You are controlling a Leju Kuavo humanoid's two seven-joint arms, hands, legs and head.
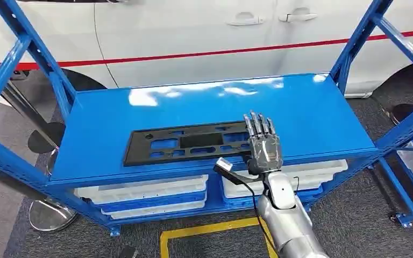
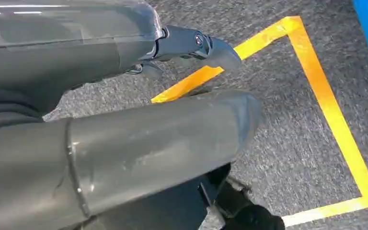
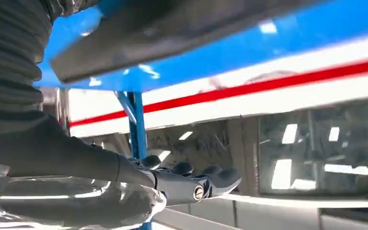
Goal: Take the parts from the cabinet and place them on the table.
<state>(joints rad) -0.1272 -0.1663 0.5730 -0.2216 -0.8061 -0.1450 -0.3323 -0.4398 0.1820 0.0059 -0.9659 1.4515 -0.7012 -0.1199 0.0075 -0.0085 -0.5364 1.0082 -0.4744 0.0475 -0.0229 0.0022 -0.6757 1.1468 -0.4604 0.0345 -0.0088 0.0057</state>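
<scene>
The right hand (image 1: 262, 141) is reaching over the front edge of the blue shelf (image 1: 312, 115), fingers straight and slightly apart, holding nothing. Its palm is in front of the near end of the flat black part (image 1: 185, 142), which is stretching away to the hand's left on the shelf. The left hand (image 2: 191, 45) is hanging above the grey floor (image 2: 287, 143) beside yellow tape (image 2: 326, 103), empty with its fingers apart

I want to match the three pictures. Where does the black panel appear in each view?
Head view: the panel lies flat on the blue shelf, the right hand in front of its right end.
Left wrist view: not in it.
Right wrist view: dark blurred bar.
Shared landmark: the car's red stripe.
</scene>
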